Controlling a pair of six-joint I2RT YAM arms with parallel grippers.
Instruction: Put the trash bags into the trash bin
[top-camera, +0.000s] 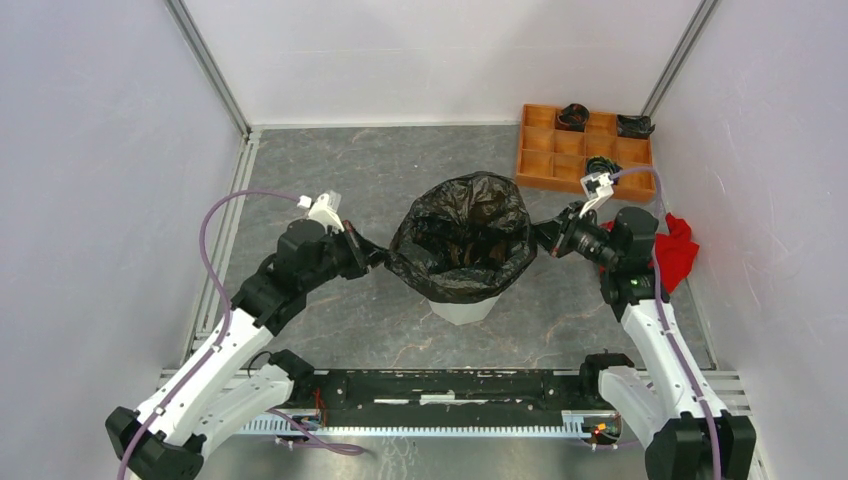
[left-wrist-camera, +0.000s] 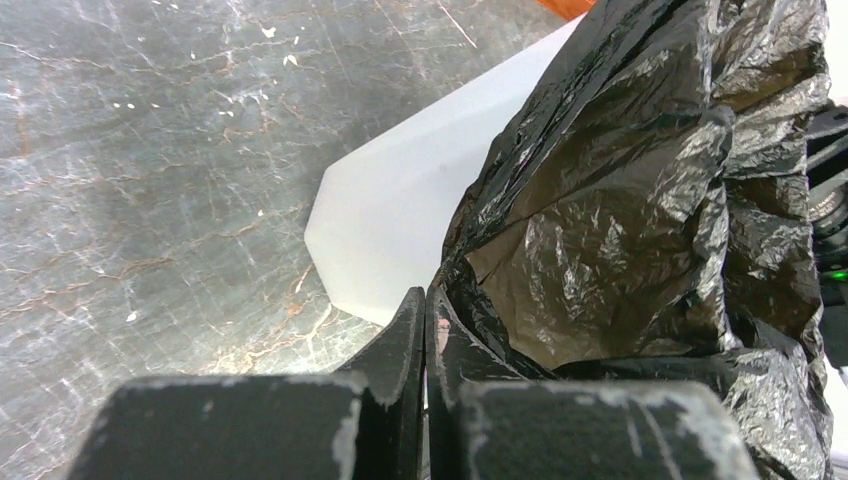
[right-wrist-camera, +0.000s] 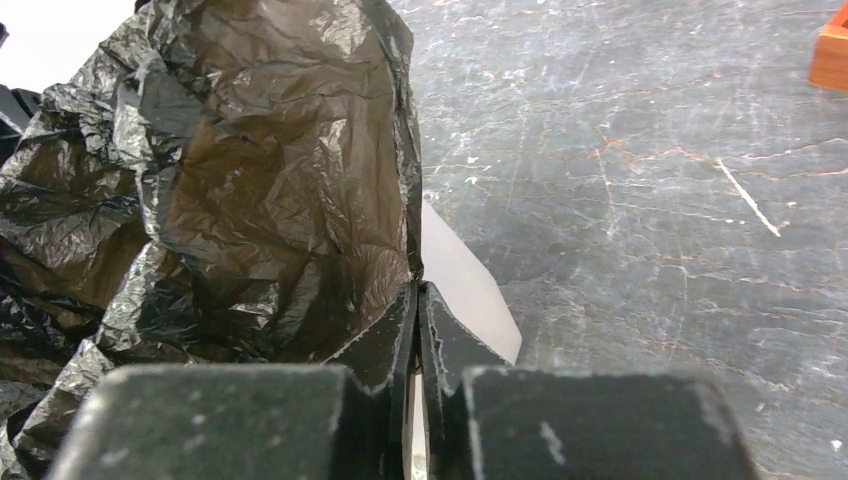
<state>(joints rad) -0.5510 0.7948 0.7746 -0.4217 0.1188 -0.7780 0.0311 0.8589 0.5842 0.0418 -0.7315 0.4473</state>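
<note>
The left tool (top-camera: 376, 257) and right tool (top-camera: 541, 238) are pinching the black bag (top-camera: 465, 225) on opposite sides of the white bin (top-camera: 462, 311); the bag is hanging open over the bin.

The left arm (top-camera: 215, 350) and the right arm (top-camera: 660, 335) have white shells and black joints. A lilac cable (top-camera: 204, 245) runs along each. The left claw (left-wrist-camera: 426, 300) and the right claw (right-wrist-camera: 417, 292) are black, with scuffed edges.
</note>
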